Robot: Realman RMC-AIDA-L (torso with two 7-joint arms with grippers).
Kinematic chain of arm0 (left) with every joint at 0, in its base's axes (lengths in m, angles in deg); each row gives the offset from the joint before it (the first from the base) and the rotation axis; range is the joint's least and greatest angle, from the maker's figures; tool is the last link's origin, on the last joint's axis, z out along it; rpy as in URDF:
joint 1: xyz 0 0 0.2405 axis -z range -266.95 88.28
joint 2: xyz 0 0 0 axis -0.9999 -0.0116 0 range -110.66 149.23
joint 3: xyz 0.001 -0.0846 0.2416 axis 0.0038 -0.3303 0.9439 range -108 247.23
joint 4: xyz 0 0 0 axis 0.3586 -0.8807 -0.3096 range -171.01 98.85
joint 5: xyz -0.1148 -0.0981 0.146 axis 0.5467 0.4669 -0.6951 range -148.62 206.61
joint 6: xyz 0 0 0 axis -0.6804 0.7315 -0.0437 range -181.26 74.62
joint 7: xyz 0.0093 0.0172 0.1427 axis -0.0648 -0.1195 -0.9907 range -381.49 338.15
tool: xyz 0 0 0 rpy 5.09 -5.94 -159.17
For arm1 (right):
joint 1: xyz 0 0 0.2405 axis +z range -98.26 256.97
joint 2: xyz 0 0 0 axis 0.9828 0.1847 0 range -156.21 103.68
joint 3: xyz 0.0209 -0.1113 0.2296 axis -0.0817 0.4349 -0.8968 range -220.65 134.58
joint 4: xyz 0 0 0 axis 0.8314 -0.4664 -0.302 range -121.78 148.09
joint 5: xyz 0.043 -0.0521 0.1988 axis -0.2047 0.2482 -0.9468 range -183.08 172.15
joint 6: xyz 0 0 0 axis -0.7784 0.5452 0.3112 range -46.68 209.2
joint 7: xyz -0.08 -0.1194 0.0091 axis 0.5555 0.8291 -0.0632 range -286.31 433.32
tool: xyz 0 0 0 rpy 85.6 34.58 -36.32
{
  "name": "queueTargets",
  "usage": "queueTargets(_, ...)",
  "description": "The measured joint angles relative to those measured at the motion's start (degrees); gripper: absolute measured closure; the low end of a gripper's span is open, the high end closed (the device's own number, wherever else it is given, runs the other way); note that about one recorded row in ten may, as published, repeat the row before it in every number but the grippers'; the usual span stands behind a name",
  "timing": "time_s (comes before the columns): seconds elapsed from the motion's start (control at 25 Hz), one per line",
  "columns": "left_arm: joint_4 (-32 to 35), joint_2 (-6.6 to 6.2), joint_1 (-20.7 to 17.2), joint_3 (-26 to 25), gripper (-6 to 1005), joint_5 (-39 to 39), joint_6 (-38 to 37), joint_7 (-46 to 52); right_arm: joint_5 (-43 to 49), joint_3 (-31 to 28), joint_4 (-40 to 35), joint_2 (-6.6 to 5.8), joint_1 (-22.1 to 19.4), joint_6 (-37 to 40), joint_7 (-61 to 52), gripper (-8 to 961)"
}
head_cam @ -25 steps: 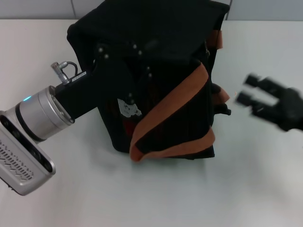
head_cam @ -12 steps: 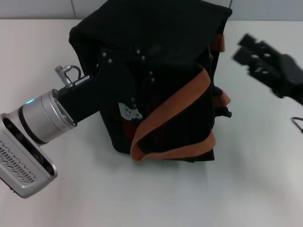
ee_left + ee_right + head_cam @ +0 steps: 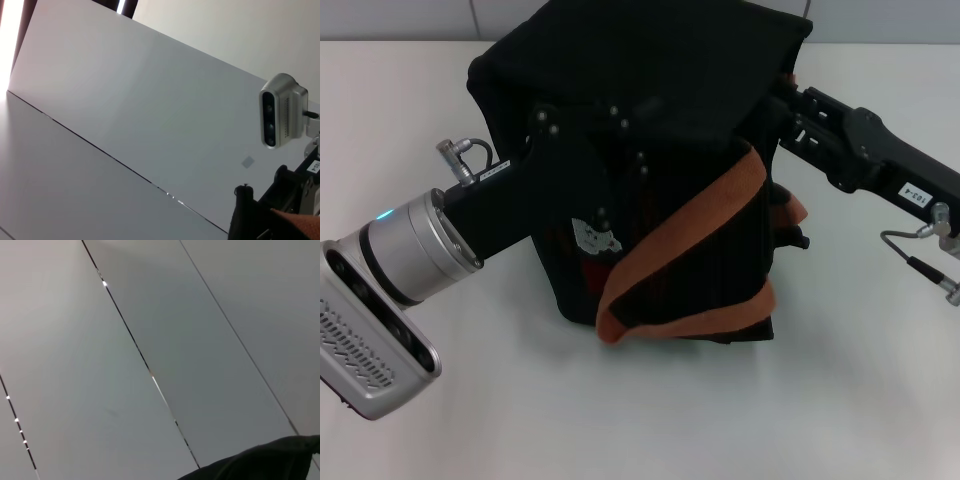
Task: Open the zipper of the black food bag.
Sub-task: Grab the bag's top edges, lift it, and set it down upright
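The black food bag (image 3: 660,60) stands in the middle of the white table in the head view, with an orange-brown strap handle (image 3: 692,225) looped across its near side and a small white patch (image 3: 592,236) beside it. My left gripper (image 3: 625,140) presses against the bag's left near face, black on black. At the bag's upper right edge sits my right gripper (image 3: 786,104), touching the fabric there. The zipper cannot be made out against the dark fabric. The left wrist view catches a corner of the bag (image 3: 250,220), and the right wrist view shows a fold of its black cloth (image 3: 260,462).
The white table (image 3: 640,410) spreads around the bag. A grey panelled wall (image 3: 125,100) fills both wrist views. The right arm's wrist camera (image 3: 280,112) shows in the left wrist view. A thin cable (image 3: 915,262) hangs under the right arm.
My right gripper has swung from the table's right side up and in to the bag's upper right edge. The left arm and the bag have barely shifted.
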Motion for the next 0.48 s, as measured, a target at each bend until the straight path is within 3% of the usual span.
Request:
queueTargets(0.2, -0.3, 0.00, 0.2, 0.0, 902, 0.0, 0.1, 0.0, -0.3, -0.2, 0.3, 0.02, -0.1, -1.9, 0.0, 436)
queueTargets(0.48, -0.6, 0.00, 0.3, 0.0, 902, 0.0, 0.3, -0.6, -0.3, -0.2, 0.2, -0.02, -3.0, -2.8, 0.2, 441)
